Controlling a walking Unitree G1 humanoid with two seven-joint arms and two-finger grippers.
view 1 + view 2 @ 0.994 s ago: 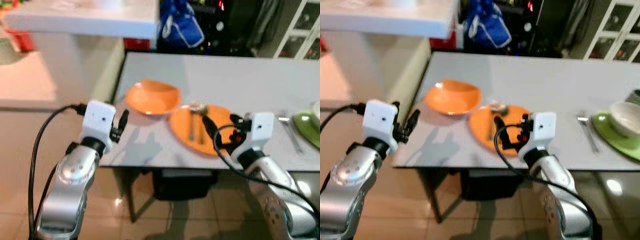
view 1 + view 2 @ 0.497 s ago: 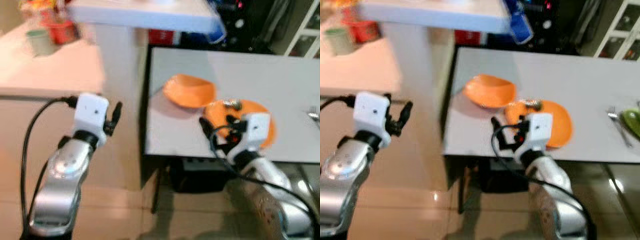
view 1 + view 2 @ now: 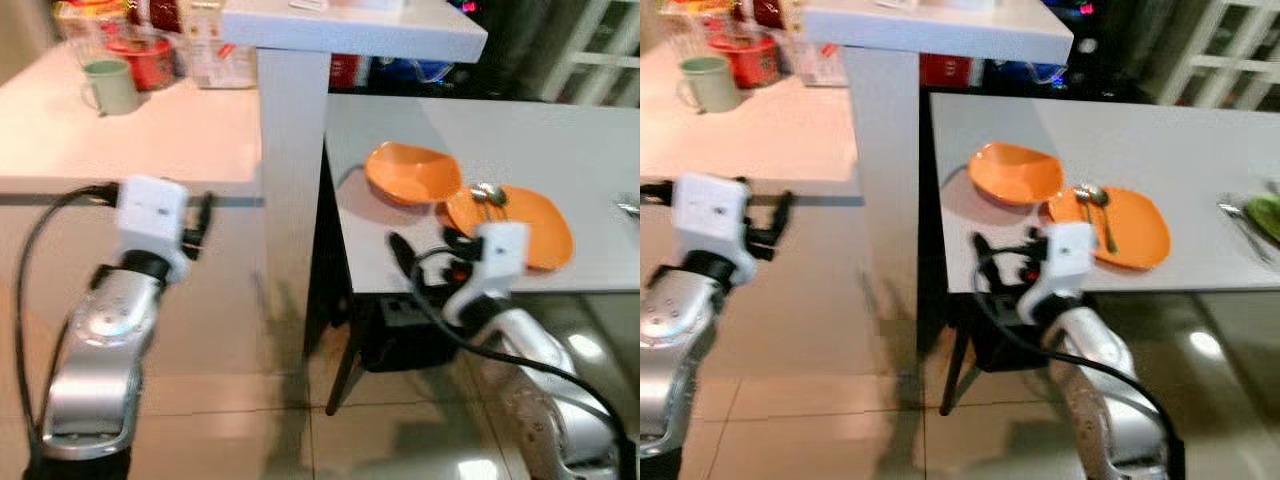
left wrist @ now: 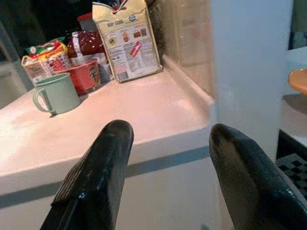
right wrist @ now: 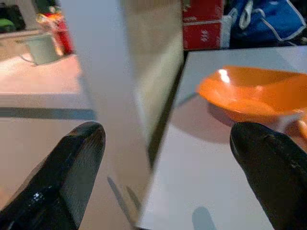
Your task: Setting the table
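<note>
Orange and glossy, a shallow bowl (image 3: 411,173) sits near the corner of the grey dining table (image 3: 480,130), touching a flat orange plate (image 3: 520,225) that carries a metal spoon (image 3: 488,195). Both grippers hang empty with fingers spread: the right gripper (image 5: 168,158) at the table's edge, the left gripper (image 4: 168,158) before a pale counter (image 4: 96,120) holding a green mug (image 4: 55,94), red bowl (image 4: 79,76) and packets; a white pillar (image 3: 290,170) stands between counter and table.

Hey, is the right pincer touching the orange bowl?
Apart. In the right wrist view, the open right pincer has bare grey table between its fingers and the orange bowl.
</note>
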